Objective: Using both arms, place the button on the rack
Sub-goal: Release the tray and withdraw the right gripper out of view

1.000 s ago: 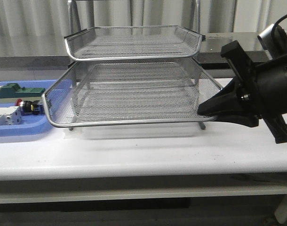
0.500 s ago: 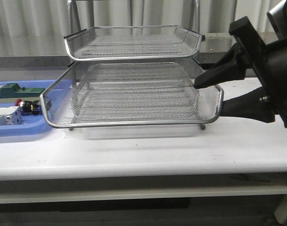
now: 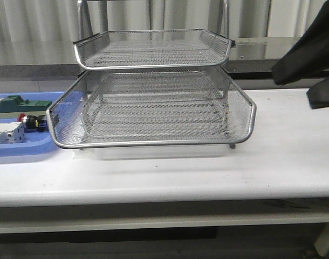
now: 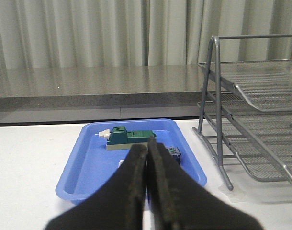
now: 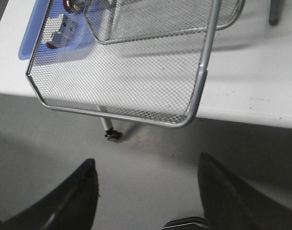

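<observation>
The button [image 3: 31, 122] lies in the blue tray [image 3: 24, 152] at the table's left, red cap pointing left. In the left wrist view only its dark blue end [image 4: 174, 152] shows beside my left gripper [image 4: 147, 143], which is shut on nothing and hovers short of the near side of that tray. The silver wire rack [image 3: 153, 97] stands mid-table, its middle tray slid out forward. My right gripper [image 3: 293, 90] hangs open at the far right, above and clear of the rack. In the right wrist view the mesh tray [image 5: 136, 72] lies beyond its open fingers [image 5: 84, 191].
A green block [image 3: 19, 103] and a white breaker [image 3: 5, 132] share the blue tray with the button. The green block [image 4: 129, 137] sits beyond the left fingertips. The rack's frame legs [image 4: 210, 115] stand just right of the blue tray [image 4: 88, 167].
My right gripper has drawn back up and to the right, away from the middle tray's front right corner. The rack and the tray items have stayed put.
</observation>
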Action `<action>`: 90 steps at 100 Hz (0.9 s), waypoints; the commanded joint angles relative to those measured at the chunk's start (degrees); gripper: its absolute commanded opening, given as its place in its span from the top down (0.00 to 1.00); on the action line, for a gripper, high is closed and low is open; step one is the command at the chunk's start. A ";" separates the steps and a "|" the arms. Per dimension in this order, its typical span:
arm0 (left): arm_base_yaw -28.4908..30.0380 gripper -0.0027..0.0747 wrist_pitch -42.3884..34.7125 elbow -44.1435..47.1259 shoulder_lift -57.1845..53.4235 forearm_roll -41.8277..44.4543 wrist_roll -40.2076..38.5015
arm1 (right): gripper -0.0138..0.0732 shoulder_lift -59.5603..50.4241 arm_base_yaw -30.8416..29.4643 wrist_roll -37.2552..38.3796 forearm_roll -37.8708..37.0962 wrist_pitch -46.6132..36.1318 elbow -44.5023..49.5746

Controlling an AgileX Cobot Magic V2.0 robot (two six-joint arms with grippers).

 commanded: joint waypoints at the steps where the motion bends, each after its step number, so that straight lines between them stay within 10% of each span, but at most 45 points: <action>1: -0.34 0.96 -4.39 2.72 -1.92 -0.52 -0.38 | 0.34 -5.87 0.12 5.96 -7.88 0.48 -2.87; 46: -0.34 0.96 -4.39 2.72 -1.92 -0.52 -0.38 | 0.35 -21.68 0.12 37.58 -57.65 15.82 -12.08; 90: -0.34 0.96 -4.39 2.72 -1.92 -0.52 -0.38 | 0.49 -31.23 0.12 42.78 -65.97 21.43 -12.33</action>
